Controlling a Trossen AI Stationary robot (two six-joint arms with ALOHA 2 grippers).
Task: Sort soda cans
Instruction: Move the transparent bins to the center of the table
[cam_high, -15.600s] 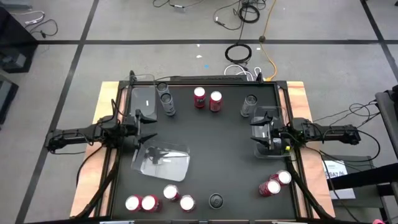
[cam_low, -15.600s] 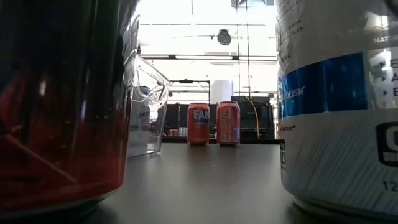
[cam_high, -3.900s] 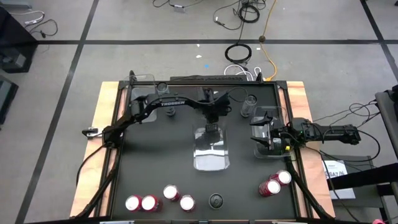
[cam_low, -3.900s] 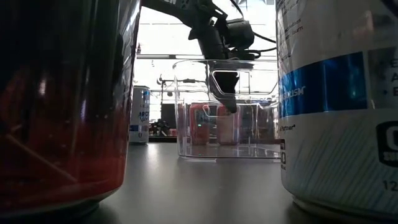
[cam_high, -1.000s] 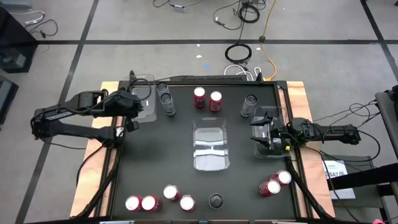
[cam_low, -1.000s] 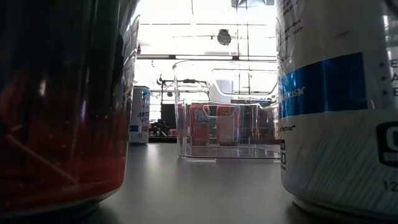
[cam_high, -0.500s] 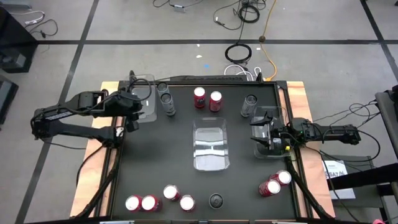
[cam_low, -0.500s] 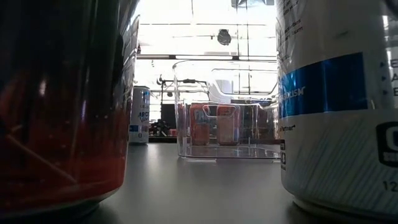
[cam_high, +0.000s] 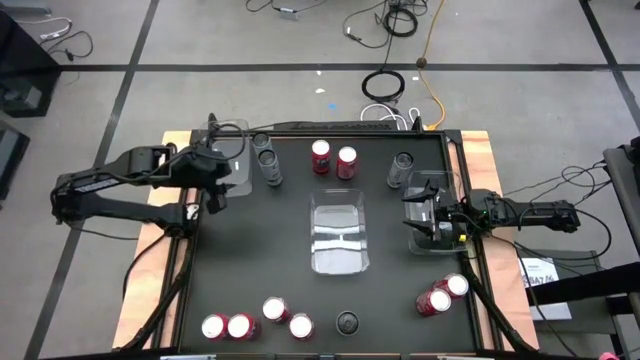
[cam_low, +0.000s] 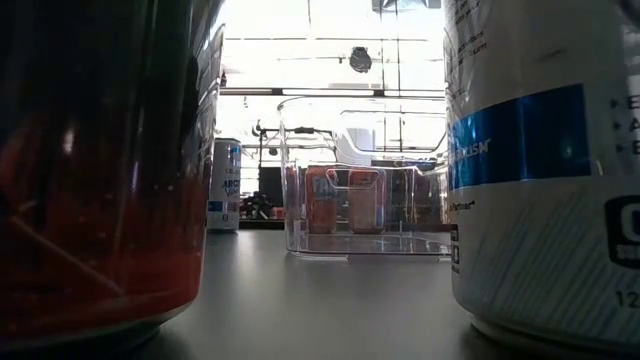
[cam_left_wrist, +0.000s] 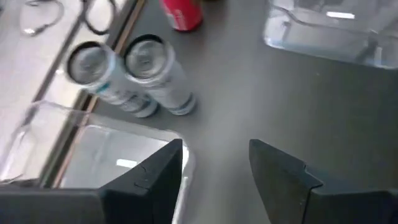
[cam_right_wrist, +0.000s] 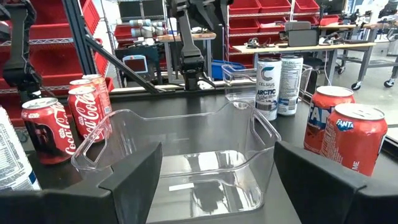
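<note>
**Cans scattered around a clear bin at mid-table**

Soda cans stand in loose groups on the matte black table (cam_high: 270, 260). Two red Fanta cans (cam_high: 334, 159) sit near the far edge, with a pair of tall slim white-and-grey cans (cam_high: 267, 160) to their left and a single grey-topped can (cam_high: 400, 168) to their right. Four red cans (cam_high: 255, 320) with shiny tops line the near edge beside one white-and-blue can (cam_high: 347, 322); two more red Coca-Cola cans (cam_high: 441, 293) stand at the near right corner.

A transparent, thin-walled rectangular bin (cam_high: 340, 232) with moulded handles sits empty in the middle. A second clear bin (cam_high: 232, 160) rests at the far left corner, just beside the slim pair.

The left gripper (cam_high: 213, 188) hangs at the left table edge by that second bin, its dark fingers (cam_left_wrist: 151, 180) spread apart with nothing between them. The right gripper (cam_high: 424, 215) waits at the right edge, its fingers spread too, facing the central bin.

In the low view, two near cans crowd the sides and block much of the table.
</note>
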